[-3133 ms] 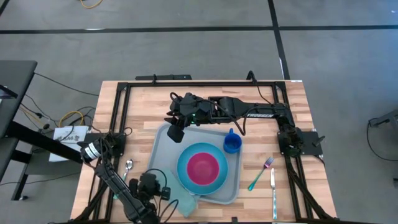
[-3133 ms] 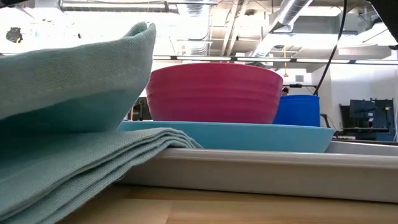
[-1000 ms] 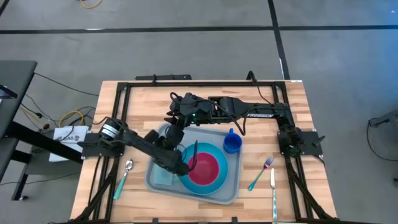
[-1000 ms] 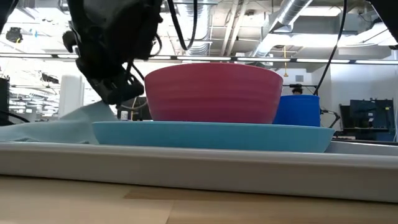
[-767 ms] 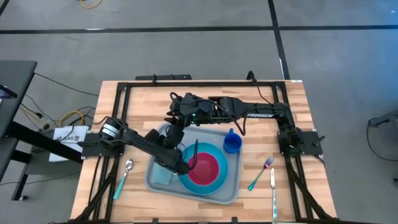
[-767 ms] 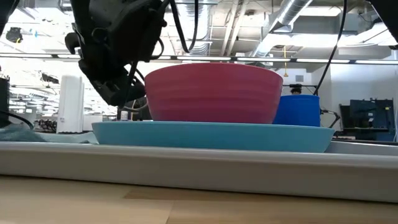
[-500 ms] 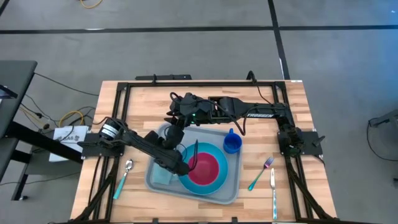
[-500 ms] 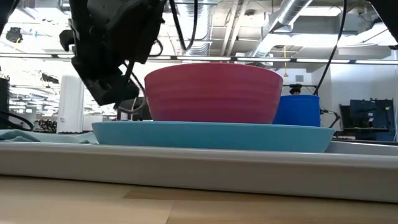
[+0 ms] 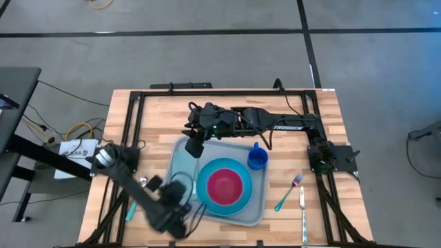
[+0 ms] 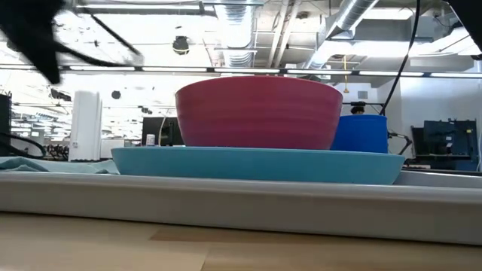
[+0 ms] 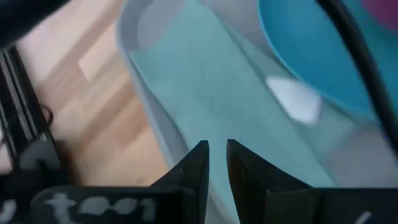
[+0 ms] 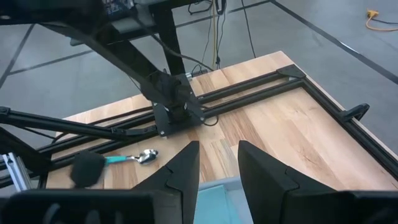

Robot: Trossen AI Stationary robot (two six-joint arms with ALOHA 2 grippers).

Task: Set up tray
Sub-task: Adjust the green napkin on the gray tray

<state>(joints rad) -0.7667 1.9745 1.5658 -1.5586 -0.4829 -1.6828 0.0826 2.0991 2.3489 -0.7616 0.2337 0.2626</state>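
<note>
Lower left of the high view, the empty, barely parted left claw sits off the tray's near-left corner, spoon upper-left.

We see our left gripper with fingers slightly apart and empty above the tray. A folded teal napkin lies flat inside, between the tray's rim and the blue plate.
</note>
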